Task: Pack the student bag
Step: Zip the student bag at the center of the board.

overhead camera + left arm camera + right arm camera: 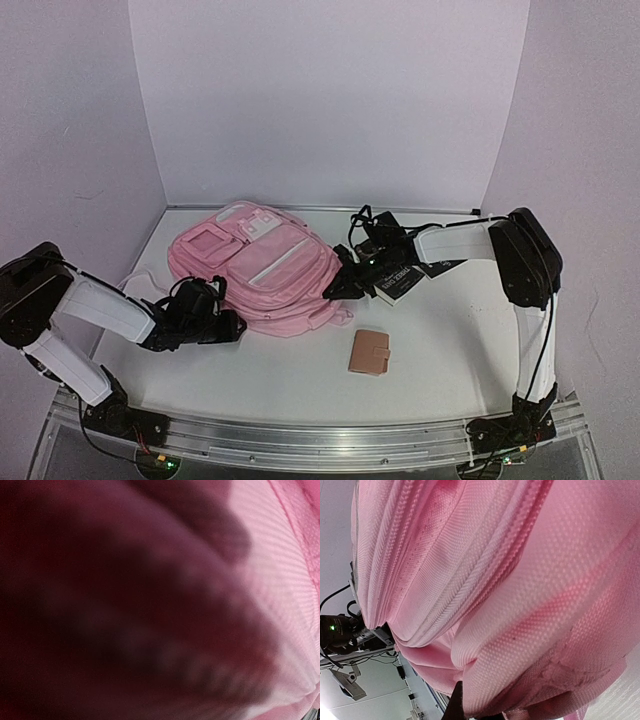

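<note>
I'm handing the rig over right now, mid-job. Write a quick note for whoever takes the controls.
Left gripper: pressed against the near-left edge of the student bag. Its camera shows only blurred pink fabric, so open or shut is unclear.
Right gripper: shut, at the bag's right edge. A grip on fabric cannot be confirmed.
Bag: lies flat, front up, on the left half of the table, toward the back.
Outside it: black booklet beside the right gripper, tan wallet in front of the bag.
Done: nothing visibly packed.
Left: open the bag, load both items, close it.
</note>
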